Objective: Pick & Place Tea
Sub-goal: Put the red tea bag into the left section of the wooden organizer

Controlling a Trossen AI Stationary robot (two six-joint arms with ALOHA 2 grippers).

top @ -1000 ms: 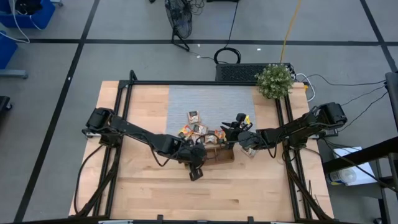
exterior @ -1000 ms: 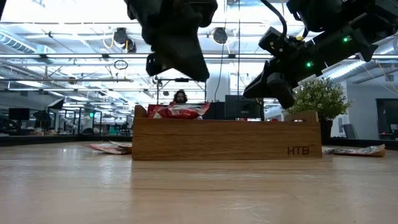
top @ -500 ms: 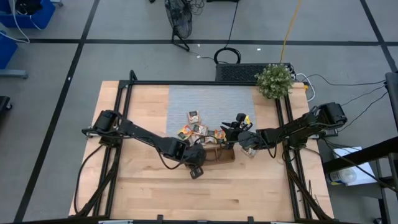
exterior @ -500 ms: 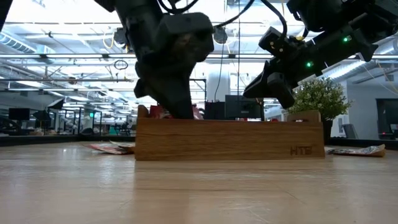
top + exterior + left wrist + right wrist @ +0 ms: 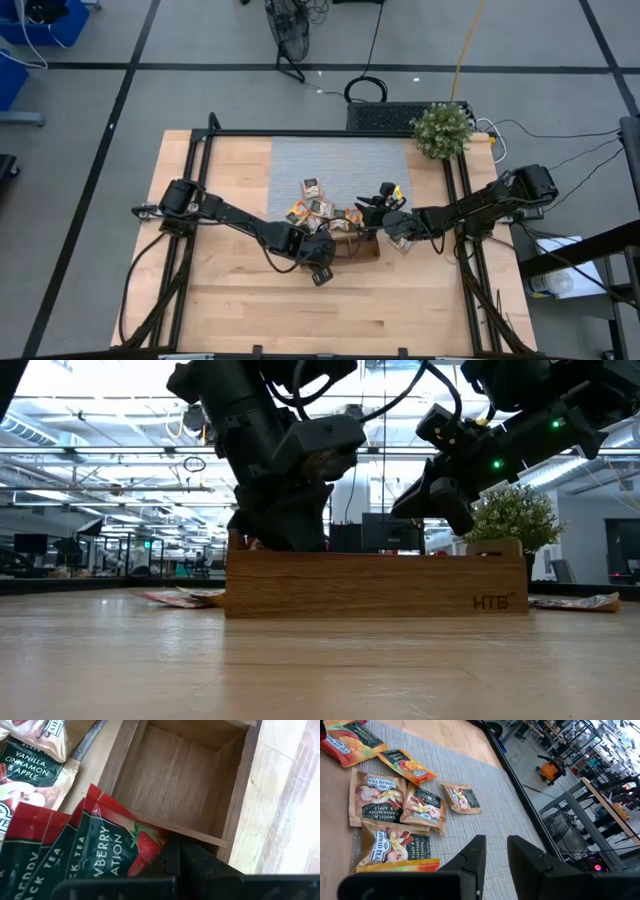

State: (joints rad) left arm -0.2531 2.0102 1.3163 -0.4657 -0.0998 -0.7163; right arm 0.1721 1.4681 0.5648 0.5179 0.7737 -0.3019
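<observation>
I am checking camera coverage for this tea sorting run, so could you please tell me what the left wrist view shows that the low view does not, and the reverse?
Only the left wrist view shows inside the wooden tray: an empty middle compartment and red strawberry tea packets in the end compartment below the shut left gripper.

Only the low view shows the right gripper hovering above the tray's other end, the potted plant and the room behind.

Both show the tray and the left gripper at its end compartment.
</observation>
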